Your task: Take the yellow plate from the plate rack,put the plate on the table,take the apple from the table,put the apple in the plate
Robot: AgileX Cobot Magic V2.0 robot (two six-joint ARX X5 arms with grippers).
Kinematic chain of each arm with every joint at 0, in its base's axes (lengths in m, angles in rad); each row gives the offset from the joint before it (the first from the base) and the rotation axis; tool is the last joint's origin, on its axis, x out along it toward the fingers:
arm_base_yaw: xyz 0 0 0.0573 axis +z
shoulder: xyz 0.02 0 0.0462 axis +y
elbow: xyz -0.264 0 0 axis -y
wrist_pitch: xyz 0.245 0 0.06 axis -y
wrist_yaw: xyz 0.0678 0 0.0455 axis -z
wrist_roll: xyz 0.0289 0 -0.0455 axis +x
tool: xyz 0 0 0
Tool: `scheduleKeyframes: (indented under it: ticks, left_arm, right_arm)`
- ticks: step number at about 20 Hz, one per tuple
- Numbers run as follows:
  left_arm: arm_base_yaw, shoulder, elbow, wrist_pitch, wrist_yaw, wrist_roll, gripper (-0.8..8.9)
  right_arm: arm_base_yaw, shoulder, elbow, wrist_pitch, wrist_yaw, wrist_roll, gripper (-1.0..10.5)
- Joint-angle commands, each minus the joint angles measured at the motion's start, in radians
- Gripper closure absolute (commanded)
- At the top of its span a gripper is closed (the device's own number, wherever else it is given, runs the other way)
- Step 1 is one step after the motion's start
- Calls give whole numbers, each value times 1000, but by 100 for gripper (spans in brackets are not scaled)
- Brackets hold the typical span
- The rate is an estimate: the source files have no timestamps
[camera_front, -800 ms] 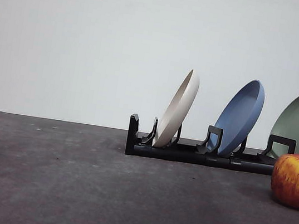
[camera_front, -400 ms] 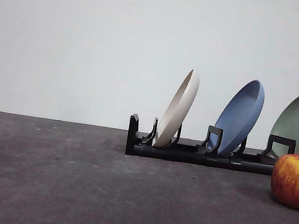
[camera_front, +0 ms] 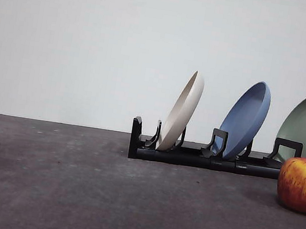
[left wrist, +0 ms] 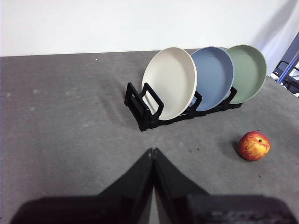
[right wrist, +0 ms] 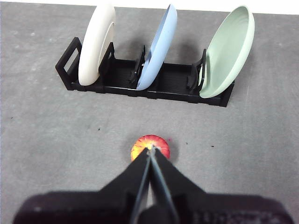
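- Plate first, going by the task: the round, matte cream "yellow plate" (left wrist: 169,82) stands on edge in the end slot of the low black pronged plate rack (left wrist: 145,112), leaning toward the glossy blue plate (left wrist: 213,77) next to it, with a pale green plate (left wrist: 247,72) further along.
- Left gripper (left wrist: 153,151) has its black jaws pressed together, holding nothing, well back from the rack. The cream plate lies ahead of it and turns its broad open face that way, so I'd guess this arm takes it.
- Right gripper (right wrist: 150,148) is also pinched shut and empty, hanging above the round red, yellow-streaked apple (right wrist: 150,145), which sits on the rough dark grey table (camera_front: 73,183) near the rack, in front of the green-plate end.
- Neither arm shows in the front view.
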Motion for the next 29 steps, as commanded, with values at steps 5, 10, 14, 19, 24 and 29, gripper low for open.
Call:
scheduleKeyframes:
  ticks: [5,10,14,19,24,29]
  left_arm:
    - [-3,2,0,3,6,8,203]
    - [-5,15,0,5,50,4,207]
    - [-23,50,4,12,76,1,207]
    - [-75,212,105,45,109,1,207]
    - [-201,515,329,107,108,1,208]
    - [-342,866,601,143,37,1,208]
  right_arm:
    - [-1,0,2,6,-37,-8,471]
    - [-1,0,2,6,-37,-7,404]
    - [-1,0,2,6,-37,-6,405]
    - [-1,13,2,5,-37,-6,405]
    - [-1,45,2,4,-37,-4,405]
    - [-1,79,2,5,-37,-4,405]
